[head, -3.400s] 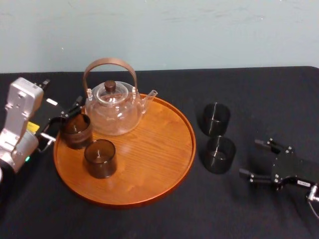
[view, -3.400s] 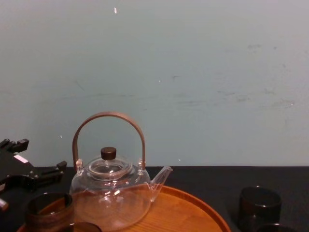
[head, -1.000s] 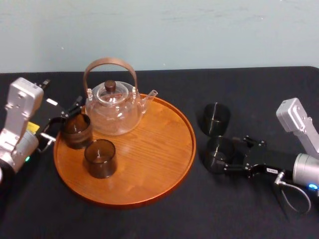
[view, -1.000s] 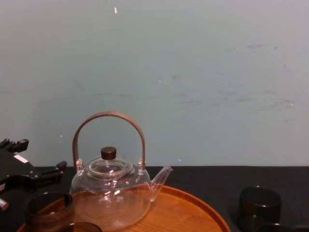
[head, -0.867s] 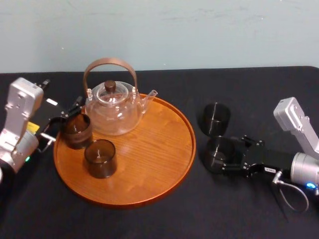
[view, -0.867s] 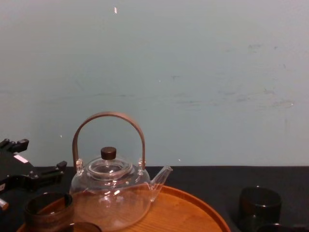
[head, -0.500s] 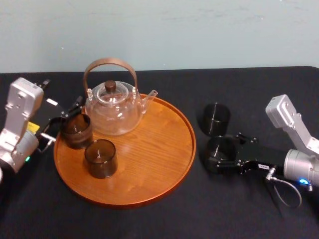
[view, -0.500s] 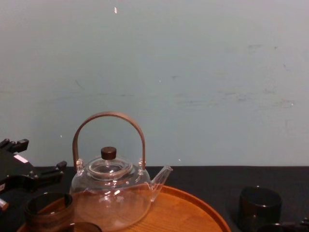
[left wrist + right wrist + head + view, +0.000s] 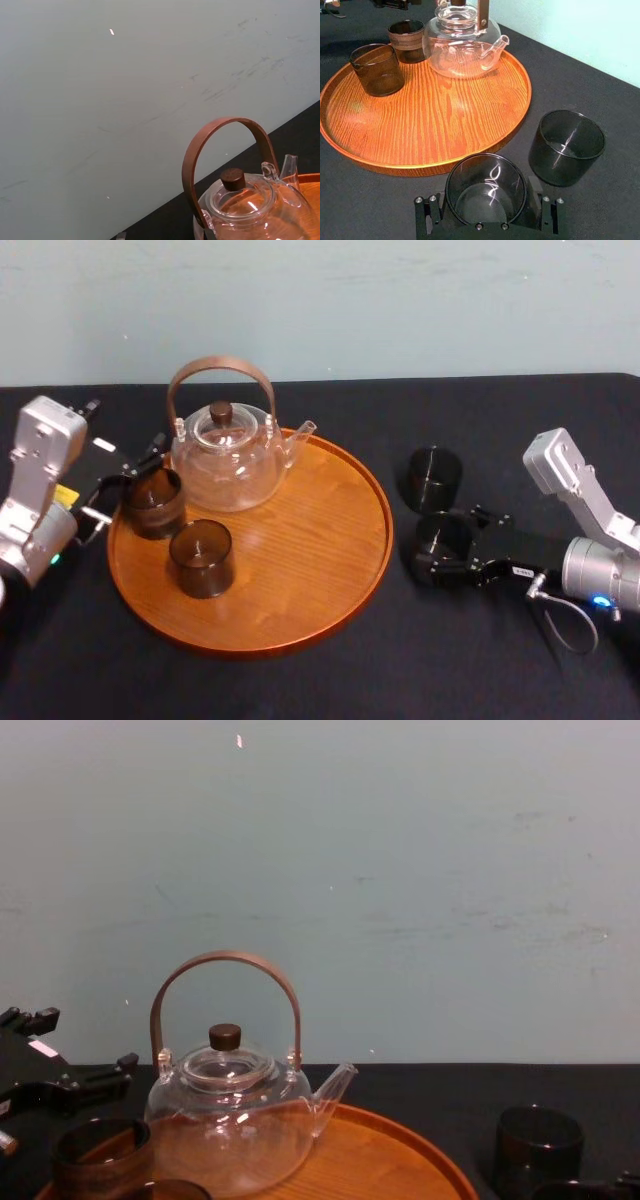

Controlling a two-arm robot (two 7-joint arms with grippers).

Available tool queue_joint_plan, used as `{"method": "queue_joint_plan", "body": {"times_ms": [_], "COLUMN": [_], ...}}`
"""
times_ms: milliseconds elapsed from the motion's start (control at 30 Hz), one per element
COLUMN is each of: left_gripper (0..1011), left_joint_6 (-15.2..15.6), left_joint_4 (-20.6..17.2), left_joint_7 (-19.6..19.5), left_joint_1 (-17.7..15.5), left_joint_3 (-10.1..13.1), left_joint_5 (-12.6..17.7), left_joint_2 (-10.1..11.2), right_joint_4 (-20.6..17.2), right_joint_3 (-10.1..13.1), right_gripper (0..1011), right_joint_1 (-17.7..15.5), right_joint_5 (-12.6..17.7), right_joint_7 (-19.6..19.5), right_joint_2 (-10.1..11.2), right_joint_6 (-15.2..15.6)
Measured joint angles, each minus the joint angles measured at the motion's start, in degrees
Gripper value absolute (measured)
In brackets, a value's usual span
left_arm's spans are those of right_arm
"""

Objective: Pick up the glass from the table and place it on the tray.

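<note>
My right gripper point(image 9: 445, 543) is spread wide, one finger on either side of the glass point(image 9: 443, 538) and close to its wall. Can't tell if they touch it. The glass is upright and empty on the table point(image 9: 300, 680), just right of the tray point(image 9: 300, 580). My right arm comes in low from the right, black wrist about level, silver link angled up behind it.

The tray holds three things. A smoky glass point(image 9: 201, 558) sits near-left, empty. A banded glass point(image 9: 152, 502) is behind it at the left rim. A glass teapot point(image 9: 225, 458) is farthest, lid on, handle up, spout pointing right.

A second dark glass point(image 9: 433, 478) is on the table just beyond the one I straddle, apart from it.

My left gripper point(image 9: 125, 480) is spread too, at the tray's far-left edge beside the banded glass, with the arm bent at the left.
</note>
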Motion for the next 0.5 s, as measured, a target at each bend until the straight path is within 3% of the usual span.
{"method": "queue_joint_plan", "body": {"times_ms": [167, 333, 500], "left_gripper": [1001, 1001, 1001], "left_joint_6": [0.0, 0.0, 0.0], "left_joint_4": [0.0, 0.0, 0.0], "left_joint_7": [0.0, 0.0, 0.0], "left_joint_1": [0.0, 0.0, 0.0], "left_joint_3": [0.0, 0.0, 0.0], "left_joint_5": [0.0, 0.0, 0.0], "left_joint_2": [0.0, 0.0, 0.0], "right_joint_4": [0.0, -0.1, -0.1], "right_joint_3": [0.0, 0.1, 0.1], "right_gripper": [997, 903, 903], "right_joint_1": [0.0, -0.1, -0.1], "right_joint_5": [0.1, 0.1, 0.2], "right_joint_7": [0.0, 0.1, 0.1], "right_joint_2": [0.0, 0.1, 0.1], "right_joint_6": [-0.1, -0.1, -0.2]}}
